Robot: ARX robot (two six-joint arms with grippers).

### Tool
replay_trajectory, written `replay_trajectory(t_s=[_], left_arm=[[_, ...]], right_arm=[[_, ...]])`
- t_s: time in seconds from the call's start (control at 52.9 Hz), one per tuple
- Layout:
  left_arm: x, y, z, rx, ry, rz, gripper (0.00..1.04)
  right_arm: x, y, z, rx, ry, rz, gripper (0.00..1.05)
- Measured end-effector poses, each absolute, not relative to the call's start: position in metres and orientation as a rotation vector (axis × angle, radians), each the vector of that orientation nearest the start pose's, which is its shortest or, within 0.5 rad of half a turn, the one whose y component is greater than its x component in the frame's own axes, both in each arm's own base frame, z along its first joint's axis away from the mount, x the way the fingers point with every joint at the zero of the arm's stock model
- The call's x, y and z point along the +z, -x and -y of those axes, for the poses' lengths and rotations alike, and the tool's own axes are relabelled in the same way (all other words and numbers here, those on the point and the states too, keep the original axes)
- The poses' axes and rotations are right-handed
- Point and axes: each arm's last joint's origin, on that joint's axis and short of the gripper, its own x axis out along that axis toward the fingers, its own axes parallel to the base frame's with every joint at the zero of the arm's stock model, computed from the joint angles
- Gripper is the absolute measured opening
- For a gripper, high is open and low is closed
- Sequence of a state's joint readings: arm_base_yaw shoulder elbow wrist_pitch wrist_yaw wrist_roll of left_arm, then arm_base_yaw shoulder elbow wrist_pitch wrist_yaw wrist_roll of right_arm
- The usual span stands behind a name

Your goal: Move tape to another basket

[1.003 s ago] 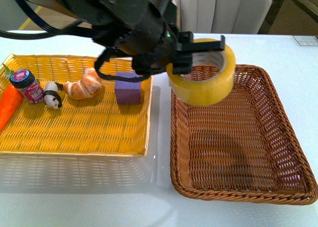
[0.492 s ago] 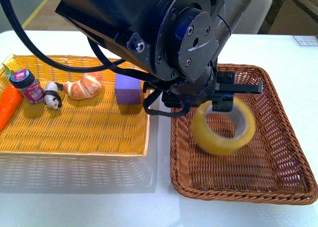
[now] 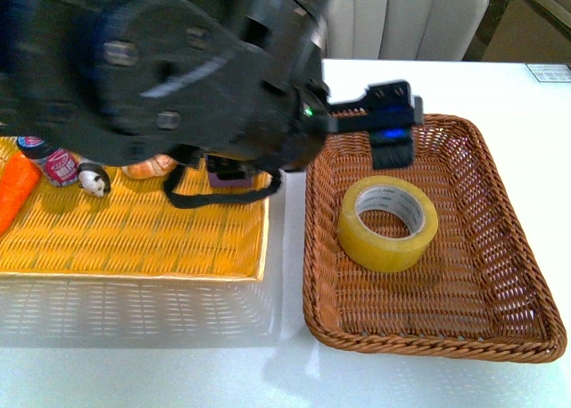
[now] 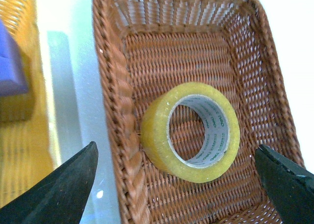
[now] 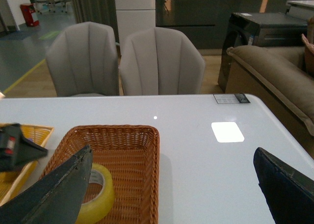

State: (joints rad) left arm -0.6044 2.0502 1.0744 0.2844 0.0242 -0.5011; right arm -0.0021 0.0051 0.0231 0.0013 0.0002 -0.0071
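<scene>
Wicker, dark brown and braided at the rim, makes up the basket (image 3: 522,274) that sits nearest on the white table (image 3: 500,87), and the tape (image 3: 388,223) lies flat on its woven floor, hole facing up, a little toward the side nearer the yellow basket (image 3: 134,238), with nothing gripping it. Just beyond the roll, the left gripper (image 3: 393,127) hangs above the far end of the brown basket, its jaws spread wide; from its own wrist camera the two dark fingers (image 4: 59,189) stand far apart with the tape (image 4: 190,132) between them and well clear of both. Beside the brown basket, the yellow one holds an orange carrot (image 3: 13,189), a small jar with a pink label (image 3: 55,162), a little black-and-white toy animal (image 3: 93,178), a croissant (image 3: 150,167) and a purple block (image 3: 234,180), most of them half hidden behind the blurred bulk of the left arm. The right gripper (image 5: 171,194) also stands with its fingers wide apart, holding nothing, looking over the table toward the grey chairs (image 5: 162,62) at its far edge.
</scene>
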Motion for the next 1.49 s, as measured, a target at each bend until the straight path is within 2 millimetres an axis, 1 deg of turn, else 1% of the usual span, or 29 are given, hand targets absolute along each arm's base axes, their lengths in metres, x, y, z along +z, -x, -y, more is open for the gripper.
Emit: replay_trajectory(t_s=[0.038, 0.057, 0.151, 0.17, 0.227, 0.322, 0.359, 0.378, 0.435, 0.511, 0.549, 0.605, 0.624, 0.738, 0.757, 0.832, 0.965, 1.154, 1.192, 1.248, 1.494], left_arm=[[0.116, -0.327, 0.216, -0.409, 0.299, -0.764, 0.96], [0.118, -0.325, 0.213, -0.405, 0.307, -0.755, 0.96], [0.136, -0.312, 0.177, -0.372, 0.396, -0.681, 0.96], [0.138, -0.310, 0.173, -0.365, 0.408, -0.676, 0.96], [0.146, -0.298, 0.149, -0.333, 0.464, -0.646, 0.96], [0.151, -0.280, 0.119, -0.271, 0.500, -0.613, 0.96], [0.149, -0.273, 0.110, -0.191, 0.436, -0.464, 0.89], [0.149, -0.271, 0.108, -0.168, 0.416, -0.420, 0.87], [0.148, -0.258, 0.093, -0.063, 0.293, -0.217, 0.77], [0.154, -0.245, 0.078, -0.018, 0.181, -0.088, 0.66], [0.159, -0.238, 0.070, -0.005, 0.144, -0.033, 0.59], [0.165, -0.227, 0.060, -0.008, 0.086, 0.001, 0.46], [0.165, -0.225, 0.058, -0.007, 0.077, 0.002, 0.45], [0.162, -0.207, 0.044, -0.009, 0.031, -0.014, 0.23], [0.161, -0.206, 0.043, -0.009, 0.028, -0.015, 0.21], [0.162, -0.191, 0.032, -0.008, 0.020, -0.014, 0.01], [0.162, -0.172, 0.020, -0.007, 0.012, -0.015, 0.02], [0.163, -0.155, 0.012, -0.005, 0.010, -0.013, 0.02], [0.163, -0.151, 0.006, -0.027, 0.010, -0.013, 0.02], [0.163, -0.147, 0.001, -0.003, 0.010, -0.012, 0.02], [0.168, -0.133, 0.000, -0.003, 0.010, 0.004, 0.02]], right_arm=[[0.171, -0.097, 0.000, -0.002, 0.007, 0.019, 0.96], [0.171, -0.097, 0.000, -0.002, 0.007, 0.019, 0.96], [0.171, -0.097, 0.000, -0.002, 0.007, 0.019, 0.96], [0.171, -0.097, 0.000, -0.002, 0.007, 0.019, 0.96], [0.171, -0.097, 0.000, -0.002, 0.007, 0.019, 0.96], [0.171, -0.097, 0.000, -0.002, 0.007, 0.019, 0.96], [0.171, -0.097, 0.000, -0.003, 0.007, 0.019, 0.96], [0.171, -0.097, 0.000, -0.002, 0.007, 0.019, 0.96], [0.171, -0.097, 0.000, 0.001, 0.007, 0.019, 0.96], [0.171, -0.097, 0.000, 0.001, 0.007, 0.019, 0.96], [0.171, -0.097, 0.000, -0.002, 0.007, 0.020, 0.96], [0.171, -0.097, 0.000, -0.002, 0.007, 0.020, 0.96], [0.171, -0.097, 0.000, -0.002, 0.007, 0.020, 0.96], [0.171, -0.097, 0.000, -0.002, 0.007, 0.020, 0.96], [0.171, -0.097, 0.000, -0.002, 0.007, 0.020, 0.96], [0.171, -0.097, 0.000, -0.002, 0.007, 0.020, 0.96], [0.171, -0.097, 0.000, -0.002, 0.007, 0.020, 0.96], [0.171, -0.097, 0.000, -0.002, 0.007, 0.020, 0.96], [0.171, -0.097, 0.000, -0.001, 0.007, 0.020, 0.96], [0.171, -0.097, 0.000, -0.002, 0.007, 0.020, 0.96], [0.171, -0.097, 0.000, -0.002, 0.007, 0.020, 0.96]])
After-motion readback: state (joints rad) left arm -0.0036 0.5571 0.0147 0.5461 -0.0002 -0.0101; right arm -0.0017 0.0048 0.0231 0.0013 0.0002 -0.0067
